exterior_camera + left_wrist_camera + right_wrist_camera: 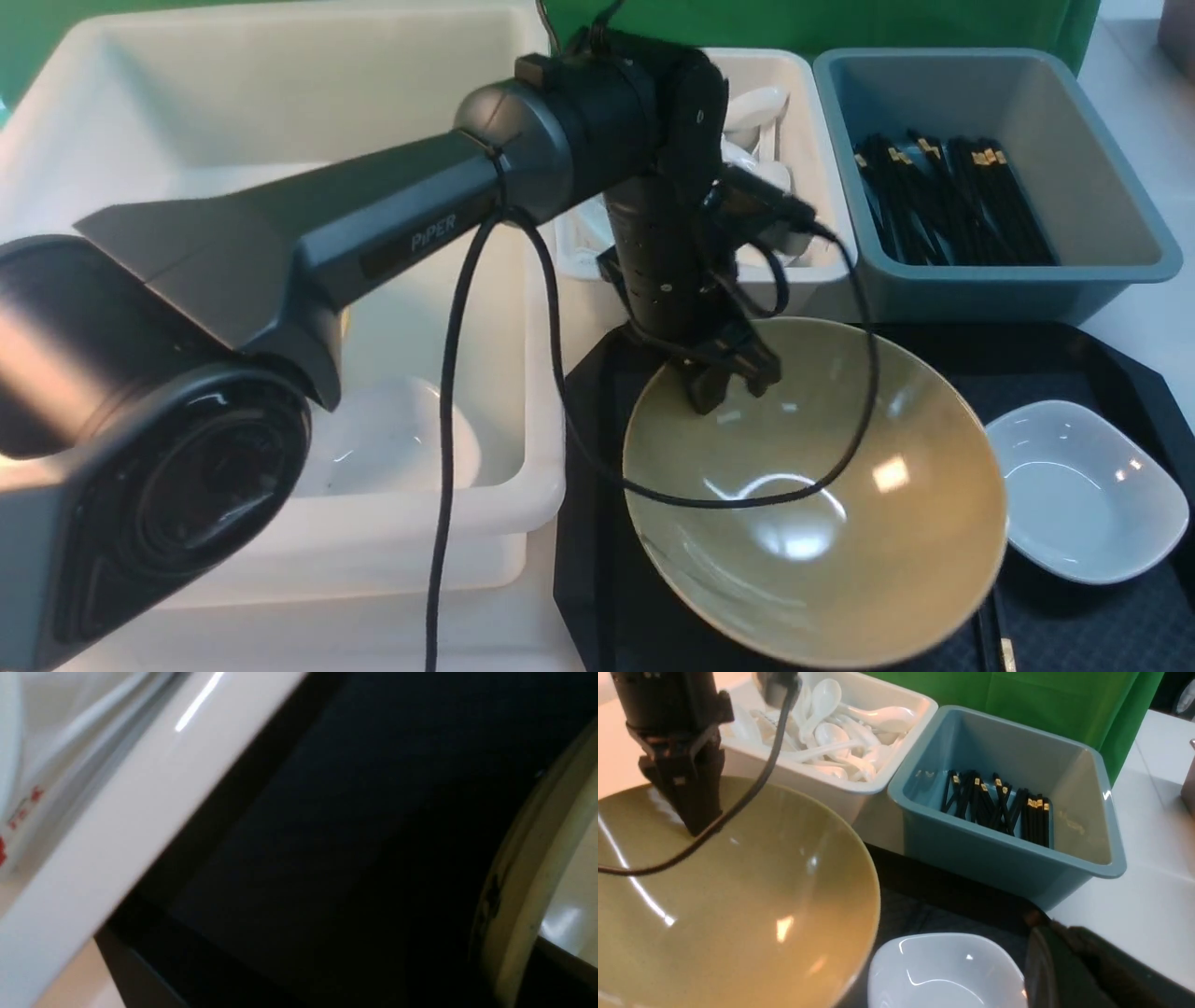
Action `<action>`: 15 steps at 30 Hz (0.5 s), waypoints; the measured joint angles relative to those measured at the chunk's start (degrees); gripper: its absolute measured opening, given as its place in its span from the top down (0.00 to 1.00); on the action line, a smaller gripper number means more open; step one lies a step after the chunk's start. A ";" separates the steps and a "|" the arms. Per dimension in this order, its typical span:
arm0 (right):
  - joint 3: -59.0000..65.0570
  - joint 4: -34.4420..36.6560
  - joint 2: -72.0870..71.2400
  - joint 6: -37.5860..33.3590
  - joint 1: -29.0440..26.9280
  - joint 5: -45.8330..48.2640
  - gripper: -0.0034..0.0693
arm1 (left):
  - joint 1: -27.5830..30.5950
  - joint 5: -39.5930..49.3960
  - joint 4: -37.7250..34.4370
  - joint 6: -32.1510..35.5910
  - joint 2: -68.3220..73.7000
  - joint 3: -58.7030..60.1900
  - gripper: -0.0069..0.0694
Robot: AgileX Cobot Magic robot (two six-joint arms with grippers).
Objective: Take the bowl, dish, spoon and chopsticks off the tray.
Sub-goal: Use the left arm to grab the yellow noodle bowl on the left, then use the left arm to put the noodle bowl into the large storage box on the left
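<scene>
The mustard-yellow bowl (822, 523) is over the black tray (1074, 364), tilted. My left gripper (724, 378) is shut on the bowl's far left rim, one finger inside and one outside; the right wrist view also shows it (691, 807). The left wrist view shows the bowl's rim (523, 882) close above the tray (350, 835). The small white dish (1083, 490) sits on the tray right of the bowl, and in the right wrist view (943, 975) beside a dark finger (1064, 966) of my right gripper. A black chopstick end (1005, 649) with a gold mark shows by the bowl's near edge. The tray's spoon is hidden.
A large white bin (280, 93) stands left of the tray with a white dish (392, 448) inside. Behind the tray are a white bin (817, 121) of spoons (840, 732) and a grey-blue bin (1074, 149) of black chopsticks (999, 807).
</scene>
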 joint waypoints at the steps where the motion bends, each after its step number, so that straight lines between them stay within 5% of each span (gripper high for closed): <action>1: 0.00 0.00 0.00 0.00 0.00 0.00 0.90 | 0.00 0.08 -0.14 0.00 -0.12 0.00 0.85; 7: 0.00 0.00 0.00 0.00 0.00 -0.07 0.90 | 3.21 0.55 -7.21 4.81 -7.29 0.07 0.90; 15: 0.18 0.00 0.00 0.00 0.00 -0.07 0.89 | 16.02 1.40 -20.50 7.74 -20.08 0.18 0.90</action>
